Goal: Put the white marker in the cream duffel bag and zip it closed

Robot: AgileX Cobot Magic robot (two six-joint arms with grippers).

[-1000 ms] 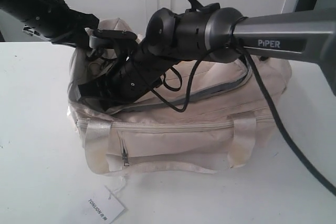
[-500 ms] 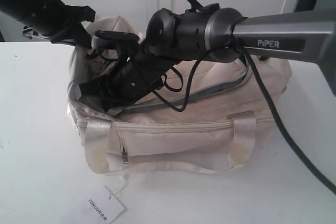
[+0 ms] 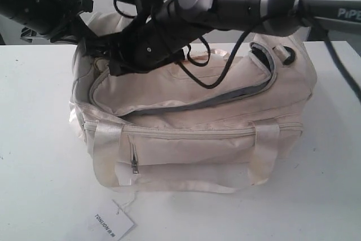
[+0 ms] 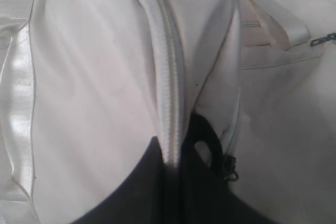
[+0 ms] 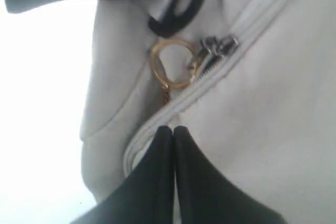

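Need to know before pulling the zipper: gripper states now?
Left gripper: closed on the bag at its zipper.
Right gripper: closed, nothing visibly held.

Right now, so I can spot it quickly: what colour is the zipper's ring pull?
Gold; the ring pull shows best in the right wrist view.

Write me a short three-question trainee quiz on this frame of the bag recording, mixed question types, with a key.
1. True or false: the curved top zip of the soft cream fabric duffel bag is fully closed.
2. In the right wrist view, the black fingers of the right end effector are: A) spread wide; B) shut together beside the gold metal ring pull; C) clamped around a satin handle.
3. What lies on the white table in front of the bag?

Key: 1 false, a grey-edged gap shows along the top. 2 B. 3 the white paper hang tag.
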